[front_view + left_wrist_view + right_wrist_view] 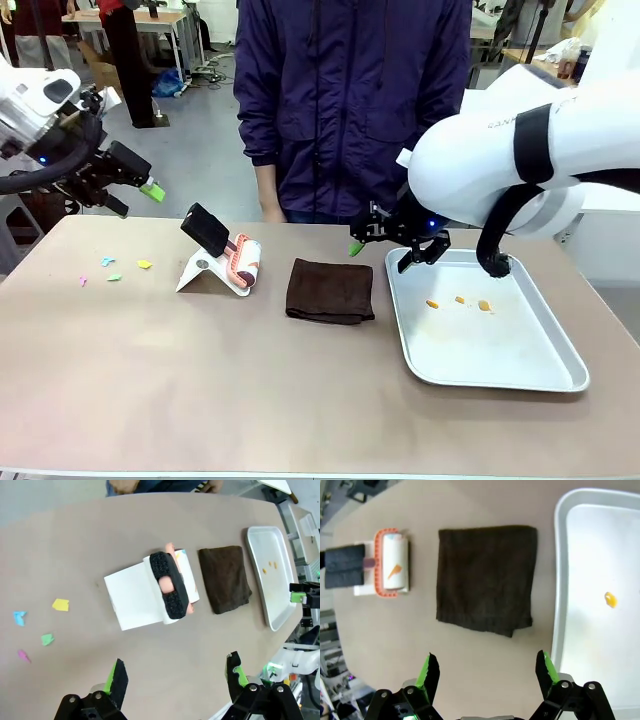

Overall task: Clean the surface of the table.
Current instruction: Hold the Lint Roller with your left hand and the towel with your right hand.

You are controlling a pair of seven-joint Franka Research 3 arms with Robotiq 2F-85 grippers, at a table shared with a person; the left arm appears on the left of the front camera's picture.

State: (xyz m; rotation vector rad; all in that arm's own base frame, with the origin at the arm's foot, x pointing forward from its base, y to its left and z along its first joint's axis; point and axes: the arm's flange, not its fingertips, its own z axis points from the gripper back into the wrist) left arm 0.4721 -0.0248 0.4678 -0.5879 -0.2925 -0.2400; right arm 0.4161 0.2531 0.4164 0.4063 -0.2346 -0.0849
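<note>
The brownish-taupe table point(200, 380) carries small coloured paper scraps point(110, 265) at its far left. In the left wrist view the table point(75, 545) shows the scraps point(60, 605) left of a lint roller point(170, 585). My left gripper point(135, 197) hangs open above the table's far left corner, and its wrist view shows the gripper point(176, 677) with nothing between the fingers. My right gripper point(390, 250) stands open over the gap between the dark brown cloth point(330, 290) and the metal tray point(560, 375). The right wrist view looks past the gripper point(487, 670) down on the cloth point(485, 577).
The lint roller point(225, 255) with a black handle leans on a white stand, left of the cloth. The tray holds three orange crumbs point(460, 300). A person in a dark blue jacket point(350, 100) stands at the far edge. The near half of the table is bare apart from the tray.
</note>
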